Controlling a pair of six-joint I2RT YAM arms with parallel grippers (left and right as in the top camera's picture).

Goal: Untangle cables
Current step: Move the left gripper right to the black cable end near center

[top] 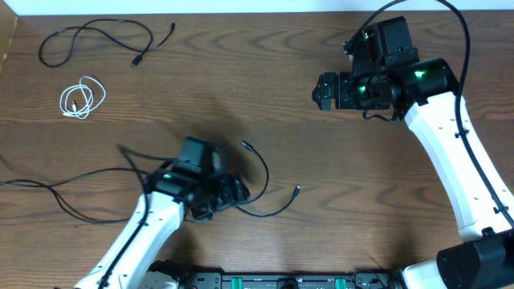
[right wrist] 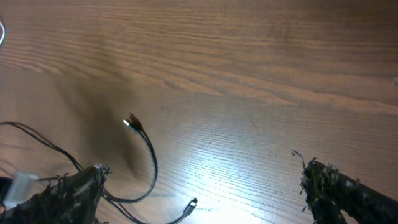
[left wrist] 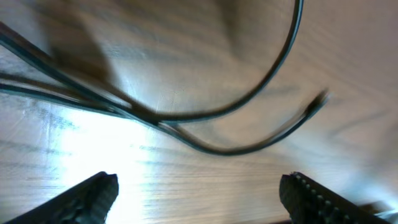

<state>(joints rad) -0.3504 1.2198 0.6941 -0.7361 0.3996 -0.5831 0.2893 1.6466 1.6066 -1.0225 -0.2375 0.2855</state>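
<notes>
Dark wood table (top: 265, 72), black cables (left wrist: 149, 118) crossed just beyond left gripper (left wrist: 199, 193), apart and empty; right gripper (right wrist: 204, 177) spread too. Might pinch both strands and tighten the tangle.

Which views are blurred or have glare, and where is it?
Left wrist view: the black cables are blurred, and strong glare whitens the table at left. Right wrist view: sharper, with milder glare low in the middle. Overhead view: sharp, evenly lit, soft shadows.

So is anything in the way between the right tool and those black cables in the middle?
No, nothing visible. Only wooden table lies between the open right tool and the black cables.
</notes>
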